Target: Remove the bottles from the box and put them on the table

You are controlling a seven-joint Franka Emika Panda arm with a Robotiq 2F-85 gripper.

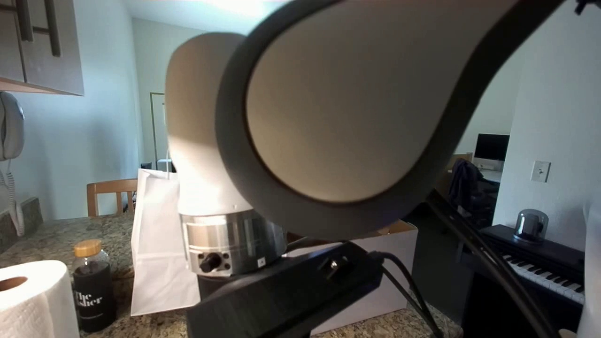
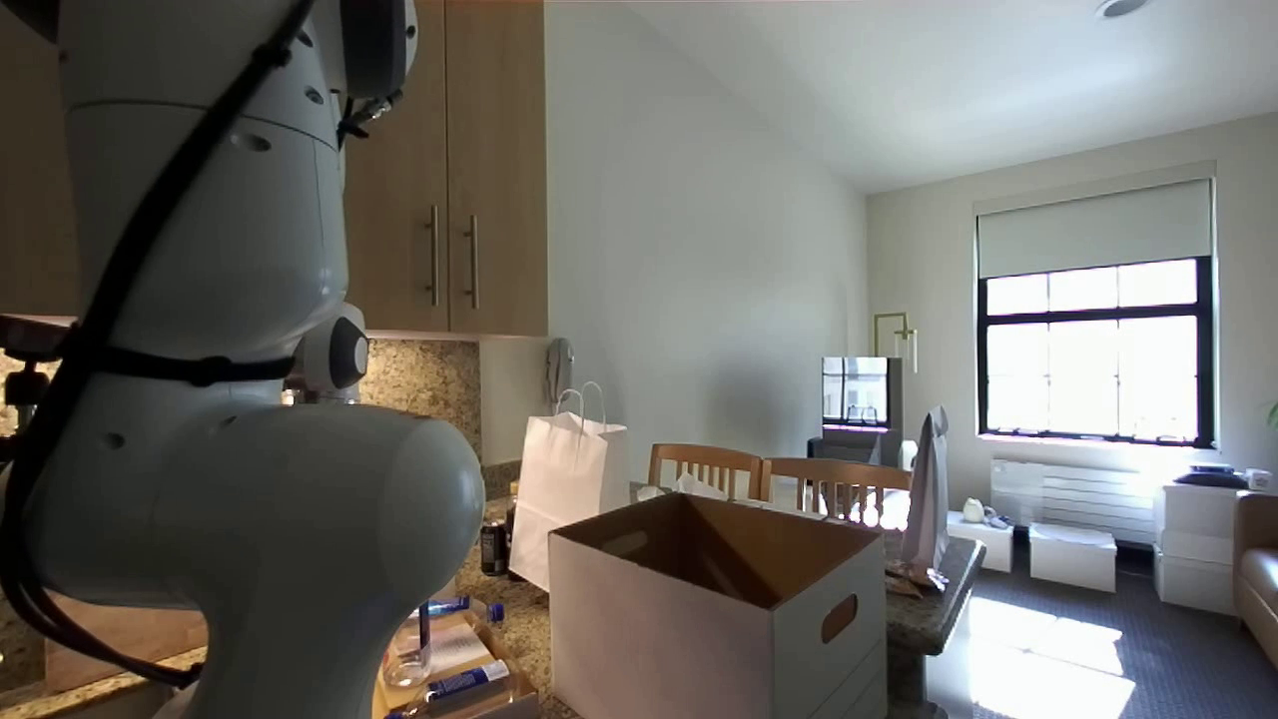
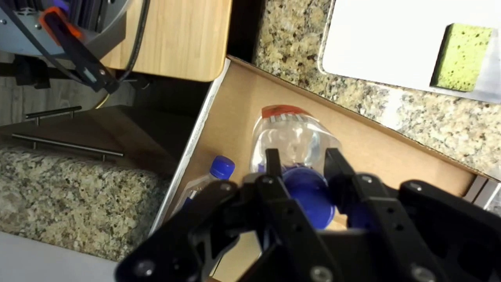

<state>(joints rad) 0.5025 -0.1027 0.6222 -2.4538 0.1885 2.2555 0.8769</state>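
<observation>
In the wrist view, to the left of the claw (image 3: 303,156), a blue-capped bottle (image 3: 205,181) is seen inside the brown cardboard box (image 3: 235,90). Between the claw's jaws, a red-bottomed bottle (image 3: 295,137) is clamped by its capped end; whether it is lifted cannot be told. Right of the claw, past the box's wall, the speckled table (image 3: 442,121) is seen.

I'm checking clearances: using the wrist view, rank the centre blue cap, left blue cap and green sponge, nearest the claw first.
1. Centre blue cap: between the fingers of the claw.
2. Left blue cap: left of the claw.
3. Green sponge: farthest, upper right.
</observation>
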